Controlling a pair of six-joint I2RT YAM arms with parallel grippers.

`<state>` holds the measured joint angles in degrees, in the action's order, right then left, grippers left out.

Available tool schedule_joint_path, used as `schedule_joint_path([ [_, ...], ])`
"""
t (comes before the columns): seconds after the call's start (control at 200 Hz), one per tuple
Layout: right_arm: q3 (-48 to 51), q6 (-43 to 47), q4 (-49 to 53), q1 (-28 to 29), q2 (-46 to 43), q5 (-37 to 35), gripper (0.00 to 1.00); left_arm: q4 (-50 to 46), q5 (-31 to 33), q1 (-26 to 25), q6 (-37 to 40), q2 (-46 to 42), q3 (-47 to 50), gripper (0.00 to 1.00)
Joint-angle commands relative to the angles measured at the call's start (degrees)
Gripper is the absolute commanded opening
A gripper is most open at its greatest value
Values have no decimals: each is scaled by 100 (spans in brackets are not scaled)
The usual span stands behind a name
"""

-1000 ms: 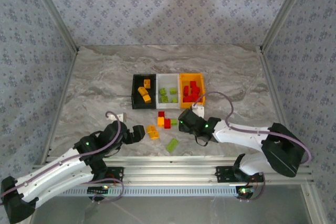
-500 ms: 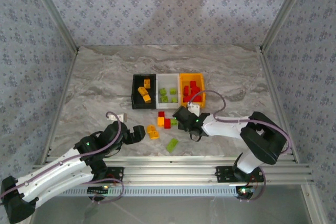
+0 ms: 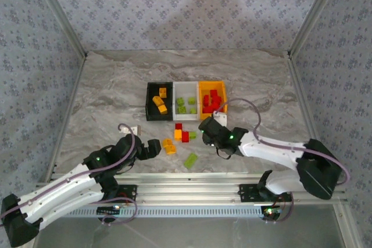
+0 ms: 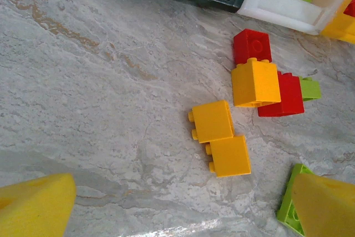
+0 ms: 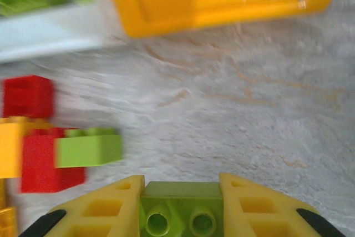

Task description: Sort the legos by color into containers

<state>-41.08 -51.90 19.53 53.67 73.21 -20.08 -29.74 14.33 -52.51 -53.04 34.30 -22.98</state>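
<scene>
Left claw [image 3: 152, 147] gapes wide over tabletop [image 3: 104, 108]. Loose legos [image 3: 179, 136] lie between the claws, in front of bins [image 3: 148, 108]. Right claw [image 3: 204, 129] pinches green lego [image 5: 180, 206]. Bins part-filled: black orange-yellow, white green, orange red.

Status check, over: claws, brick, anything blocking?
Left claw open, holding nothing. Right claw shut on green lego. Loose legos lie to its left, just short of the white bin.
</scene>
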Motion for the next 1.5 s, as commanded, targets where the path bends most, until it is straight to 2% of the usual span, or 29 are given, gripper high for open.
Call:
schedule_joint_path([
  [0.0,-748,703,315,38,-119,78,25,124,-61,35,135,19,-31,100],
  [0.085,-1335,1002,416,-2,241,125,26,151,-78,39,127,15,-14,100],
  [0.23,-2399,1393,304,-358,1351,342,27,178,-129,39,100,15,11,100],
  [0.395,-3711,1539,523,-789,2738,371,27,70,-176,44,100,15,-20,100],
  [0.51,-4285,1630,606,-979,3381,294,28,29,-193,46,118,-3,-22,100],
  [0.59,-4558,1782,580,-1042,3660,276,34,79,-272,48,173,6,-17,100],
  [0.7,-4785,1852,578,-1056,3794,278,60,151,-438,43,334,97,-85,100],
  [0.82,-4678,1828,493,-1067,3529,276,70,170,-657,33,635,442,-314,99],
  [0.935,-3915,1642,130,-1059,2846,237,74,281,-828,-134,950,1028,-659,97],
  [1.045,-2936,1325,-200,-1085,2054,196,76,398,-718,-689,1280,1927,-1168,95],
  [1.284,-1109,961,-288,-1206,516,32,77,-89,-151,-2066,1900,4636,-2684,85],
  [1.399,-625,876,-266,-1328,-82,29,78,-256,-40,-2369,1990,5656,-3172,79],
  [1.499,-401,859,-218,-1430,-462,50,79,-334,43,-2423,1990,6152,-3456,75],
])
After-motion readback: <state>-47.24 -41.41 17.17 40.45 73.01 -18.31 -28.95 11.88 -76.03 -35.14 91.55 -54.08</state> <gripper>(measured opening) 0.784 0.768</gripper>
